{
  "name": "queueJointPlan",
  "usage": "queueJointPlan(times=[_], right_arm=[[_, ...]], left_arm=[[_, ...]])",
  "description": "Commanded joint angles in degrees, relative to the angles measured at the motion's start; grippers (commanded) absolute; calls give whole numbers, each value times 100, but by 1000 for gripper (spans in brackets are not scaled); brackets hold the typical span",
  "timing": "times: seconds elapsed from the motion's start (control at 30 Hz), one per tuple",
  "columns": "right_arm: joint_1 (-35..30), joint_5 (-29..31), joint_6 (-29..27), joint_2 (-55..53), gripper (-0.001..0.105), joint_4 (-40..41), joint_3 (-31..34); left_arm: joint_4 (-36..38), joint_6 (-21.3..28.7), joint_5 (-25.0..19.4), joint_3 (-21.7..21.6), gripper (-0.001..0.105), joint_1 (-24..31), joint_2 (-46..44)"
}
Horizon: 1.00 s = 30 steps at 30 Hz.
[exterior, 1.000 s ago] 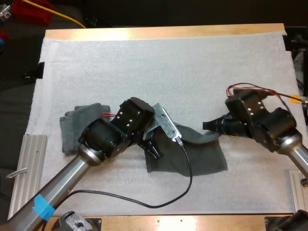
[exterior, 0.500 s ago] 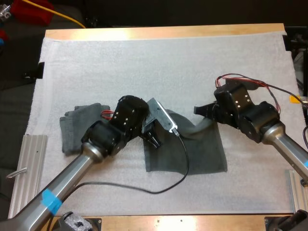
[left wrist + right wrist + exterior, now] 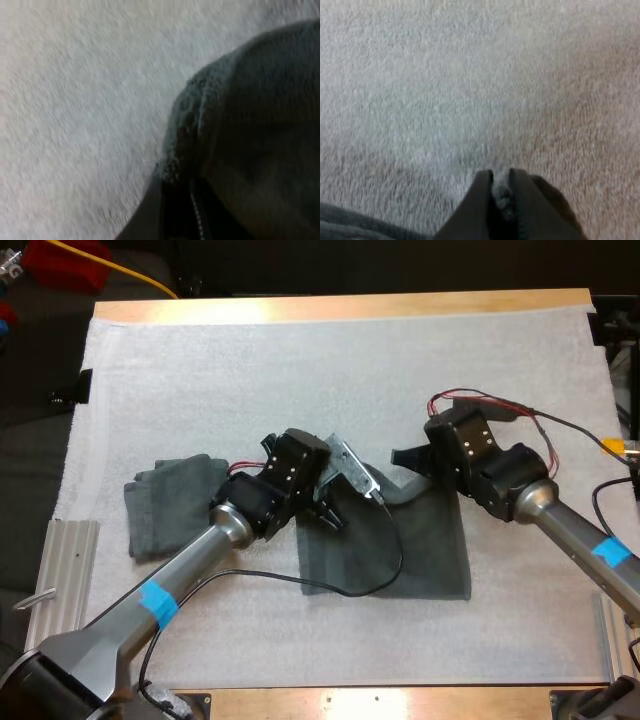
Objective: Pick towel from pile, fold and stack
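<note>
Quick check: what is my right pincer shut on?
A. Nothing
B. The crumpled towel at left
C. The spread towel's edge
C: in the right wrist view, the right pincer has a tuft of the towel pinched between its fingers.

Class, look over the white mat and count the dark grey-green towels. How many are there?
2. A bunched towel lies near the left side of the mat; a spread towel lies mid-mat. Nothing suggests a third hidden under the arms.
</note>
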Motion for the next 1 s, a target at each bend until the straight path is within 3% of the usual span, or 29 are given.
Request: queueJointPlan(times=[0.0, 0.23, 0.43, 0.5, 0.57, 0.63, 0.8, 0.87, 0.97], right_arm=[[3, 143, -4, 42, 1, -172, 3], [3, 442, -4, 282, 1, -605, 3], [3, 648, -2, 396, 1, -692, 61], [3, 671, 29, 397, 3, -692, 146], [3, 749, 29, 397, 10, -680, 218], [3, 775, 29, 397, 20, -643, 256], [3, 731, -18, 391, 61, -636, 269], [3, 732, -135, 351, 69, -600, 269], [3, 811, -312, 241, 70, -525, 269]], left_arm=[[-242, -58, -129, -22, 0, 1, 21], [-640, -47, -397, -22, 4, 1, 184], [-705, -47, -840, -22, 27, 1, 317], [-705, -47, -840, -22, 43, 1, 346], [-709, -47, -840, -22, 59, 1, 347], [-714, -47, -903, -22, 68, 1, 347], [-638, -47, -1329, -22, 68, 1, 347], [-511, -56, -1422, -22, 68, 1, 347], [-268, -115, -1484, -22, 68, 1, 347]])
